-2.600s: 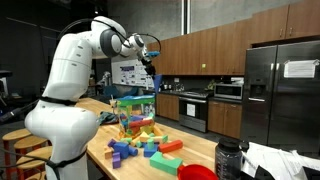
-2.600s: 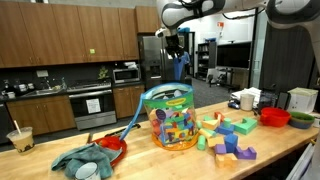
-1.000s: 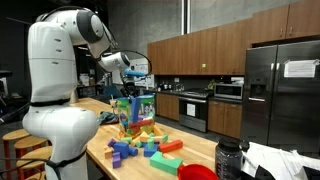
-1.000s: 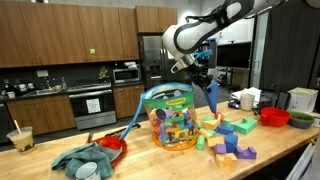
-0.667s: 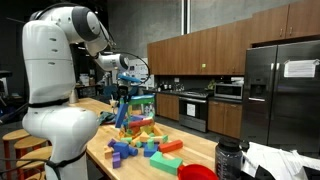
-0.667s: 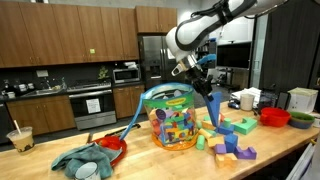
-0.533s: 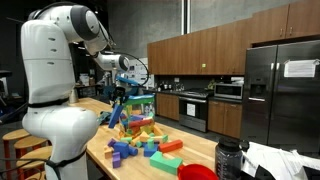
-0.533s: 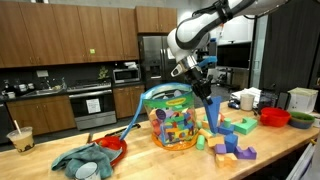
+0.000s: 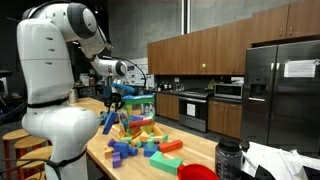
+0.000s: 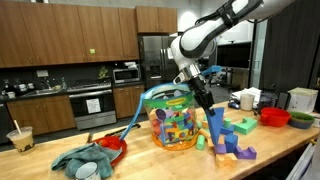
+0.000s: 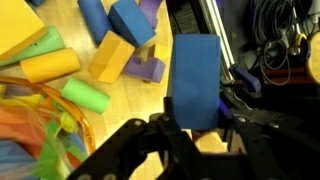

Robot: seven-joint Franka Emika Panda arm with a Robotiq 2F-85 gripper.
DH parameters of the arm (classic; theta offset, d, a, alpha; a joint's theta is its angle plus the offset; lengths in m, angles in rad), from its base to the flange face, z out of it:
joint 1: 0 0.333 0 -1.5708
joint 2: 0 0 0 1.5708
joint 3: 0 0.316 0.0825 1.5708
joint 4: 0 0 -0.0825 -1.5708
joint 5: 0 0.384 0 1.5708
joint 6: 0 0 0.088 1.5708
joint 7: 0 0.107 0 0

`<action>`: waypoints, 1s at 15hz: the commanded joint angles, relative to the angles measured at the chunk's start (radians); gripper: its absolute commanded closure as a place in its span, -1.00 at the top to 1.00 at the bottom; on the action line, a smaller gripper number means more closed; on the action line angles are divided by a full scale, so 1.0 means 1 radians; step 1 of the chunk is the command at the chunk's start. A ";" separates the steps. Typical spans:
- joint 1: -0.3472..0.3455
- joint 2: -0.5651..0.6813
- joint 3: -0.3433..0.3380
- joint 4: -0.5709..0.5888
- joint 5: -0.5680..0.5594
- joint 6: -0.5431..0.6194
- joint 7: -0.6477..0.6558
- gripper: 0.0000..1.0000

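My white arm slopes down toward eight o'clock in an exterior view, wrist bent; my black gripper points toward five o'clock, fingers clamped tight.

— Where did the long blue foam block hang?
— Over the wooden counter, between the clear plastic tub of blocks and the pile of loose foam blocks. The crumpled teal cloth lay on the tub's other side.

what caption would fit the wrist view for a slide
Gripper shut on a long blue block above scattered foam blocks on the wooden table
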 commanded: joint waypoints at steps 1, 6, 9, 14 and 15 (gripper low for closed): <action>0.006 -0.070 -0.001 -0.068 -0.108 0.018 0.022 -0.68; 0.008 -0.106 -0.006 -0.107 -0.216 0.033 0.040 -0.68; 0.010 -0.122 -0.008 -0.125 -0.241 0.047 0.055 -0.68; 0.009 -0.136 -0.009 -0.151 -0.305 0.085 0.092 0.11; 0.008 -0.136 -0.010 -0.154 -0.322 0.094 0.097 0.33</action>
